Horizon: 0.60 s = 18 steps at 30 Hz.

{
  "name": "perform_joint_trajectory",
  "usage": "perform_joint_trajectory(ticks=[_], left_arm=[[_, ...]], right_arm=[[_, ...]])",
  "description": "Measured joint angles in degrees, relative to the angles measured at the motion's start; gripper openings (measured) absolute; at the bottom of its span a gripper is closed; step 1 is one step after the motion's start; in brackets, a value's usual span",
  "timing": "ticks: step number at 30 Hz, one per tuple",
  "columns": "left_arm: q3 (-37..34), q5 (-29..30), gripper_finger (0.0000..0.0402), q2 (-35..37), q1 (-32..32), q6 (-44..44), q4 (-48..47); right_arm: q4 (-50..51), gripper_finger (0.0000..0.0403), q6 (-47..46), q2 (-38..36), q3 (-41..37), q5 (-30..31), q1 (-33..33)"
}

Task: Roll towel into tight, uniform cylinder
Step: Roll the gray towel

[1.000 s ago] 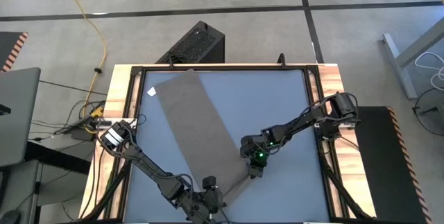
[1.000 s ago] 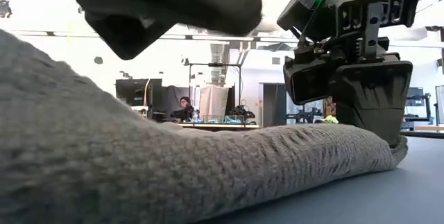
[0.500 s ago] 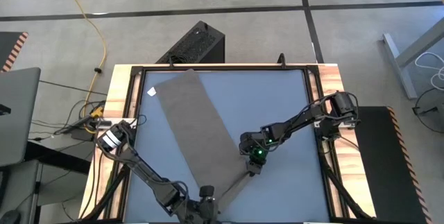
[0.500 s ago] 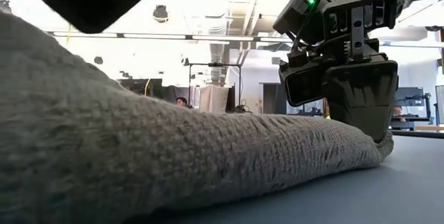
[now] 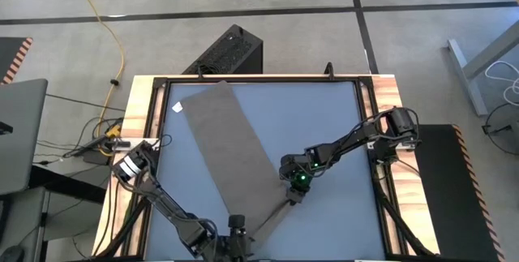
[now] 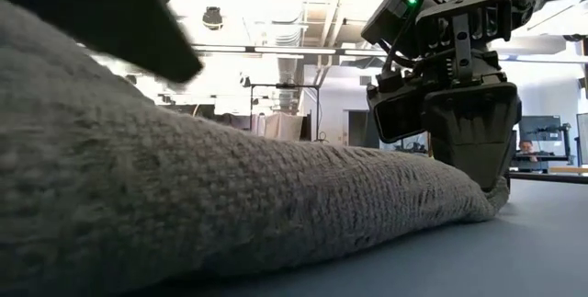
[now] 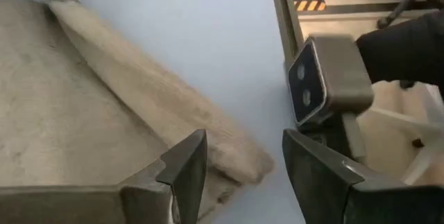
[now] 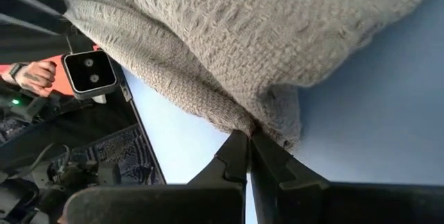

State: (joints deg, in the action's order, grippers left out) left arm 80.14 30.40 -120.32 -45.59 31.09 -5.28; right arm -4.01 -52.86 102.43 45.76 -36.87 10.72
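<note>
The towel (image 5: 231, 152) lies flat and slanted across the blue table (image 5: 324, 124), with its small white tag (image 5: 178, 107) at the far corner. At the near end a strip of the towel is folded over. The right gripper (image 5: 293, 198) is low at one end of that fold, and its fingers (image 8: 239, 156) are pinched shut on the towel's edge. The left gripper (image 7: 239, 165) is at the other end of the fold, near the table's front edge. Its fingers (image 7: 187, 165) are partly open, just above the towel's corner, holding nothing
</note>
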Motion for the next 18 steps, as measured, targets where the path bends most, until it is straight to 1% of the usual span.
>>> perform_joint_trajectory(ticks=[2,7,10,13,18], left_arm=[[0.00,0.35,0.0178,-1.77,-0.35,0.61,2.07],[-0.09,4.29,0.0178,-2.66,-1.08,2.53,1.09],[-0.09,4.44,0.0178,-2.69,-1.28,5.49,0.26],[-0.06,4.42,0.0178,-4.22,-1.33,9.11,0.11],[0.17,4.35,0.0178,-8.31,-1.50,12.78,5.24]], right_arm=[[0.07,0.0024,-0.93,0.00,0.04,0.55,0.00],[-0.94,0.0024,-3.60,0.00,-0.02,1.10,0.00],[-1.16,0.0024,-5.05,0.00,0.00,1.26,0.15],[-0.98,0.0024,-5.94,0.00,0.02,1.25,0.70],[-1.47,0.0024,-8.98,0.00,0.00,1.52,1.62]])
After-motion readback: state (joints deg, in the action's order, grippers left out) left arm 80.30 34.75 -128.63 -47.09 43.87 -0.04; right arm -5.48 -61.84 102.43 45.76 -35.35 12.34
